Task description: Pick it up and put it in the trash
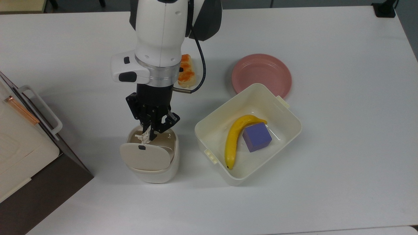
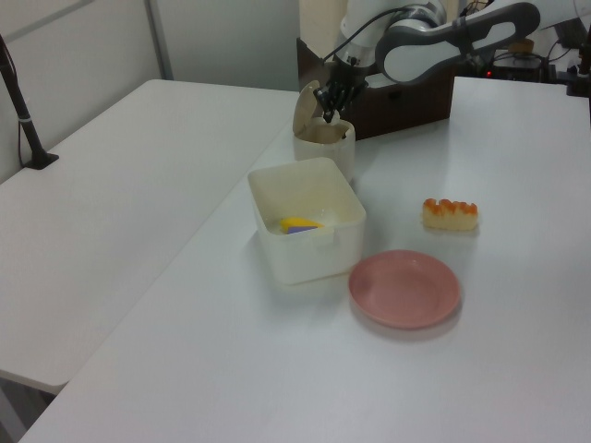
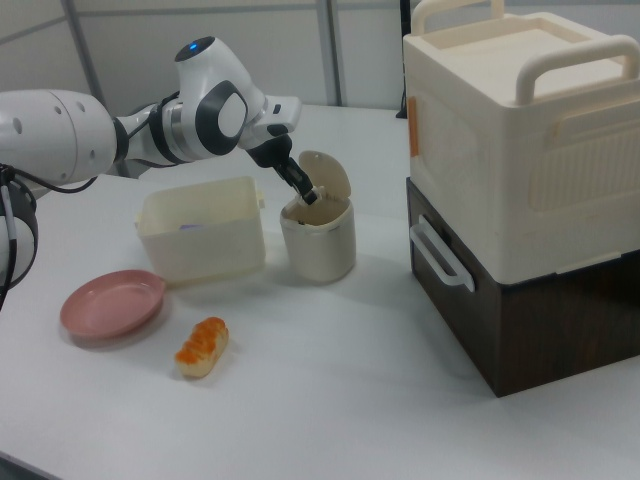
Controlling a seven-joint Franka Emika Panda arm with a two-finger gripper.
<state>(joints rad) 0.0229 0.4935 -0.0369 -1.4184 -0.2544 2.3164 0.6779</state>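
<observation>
Over the open mouth of the bin (image 1: 153, 169) we find the gripper (image 1: 150, 132) pointing down, its fingers pinching the paper wad (image 1: 143, 137), which hangs just above the rim. The flap lid (image 1: 145, 157) is swung aside (tilted up in the left view), so we judge the wad is held there to drop straight in

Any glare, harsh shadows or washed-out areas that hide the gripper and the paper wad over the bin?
Top view: even light, soft shadows; the black gripper and crumpled off-white paper wad read clearly over the cream swing-lid bin. Left view: pale and hazy, gripper small against the dark cabinet. Right view: no glare; gripper clear.
</observation>
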